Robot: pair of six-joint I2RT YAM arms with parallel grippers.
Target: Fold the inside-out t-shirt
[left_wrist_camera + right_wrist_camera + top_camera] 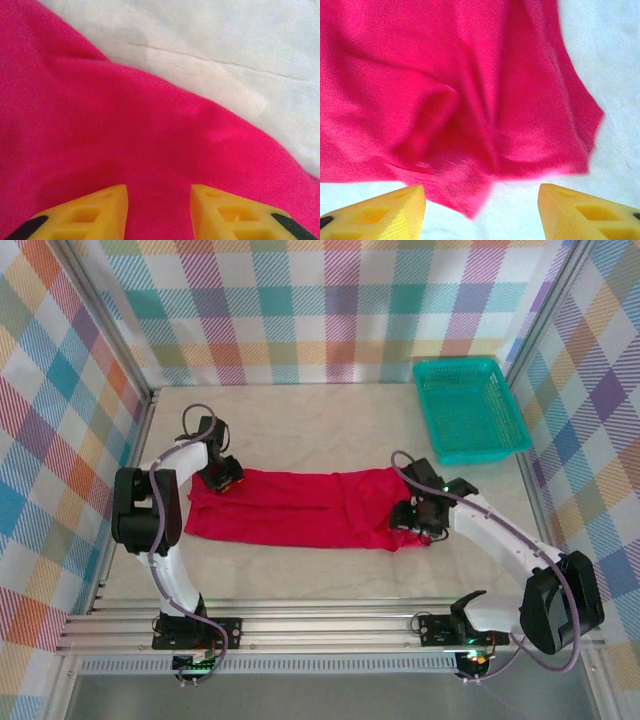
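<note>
Two grippers stand at the ends of the inside-out t-shirt (300, 508), a long red band lying flat on the table (320, 420), left of and nearer than the teal basket (468, 408). The left gripper (222, 478), at the end farthest from the basket, has narrowly parted jaws over cloth, gripping nothing. The right gripper (408, 517), at the end nearest it, gapes wide and empty.

Bright red t-shirt (300, 508), wrinkled, laid flat as a long sideways band: one end under the left pincer (159, 202), the other, bunched and creased, just ahead of the right pincer (482, 202).
</note>
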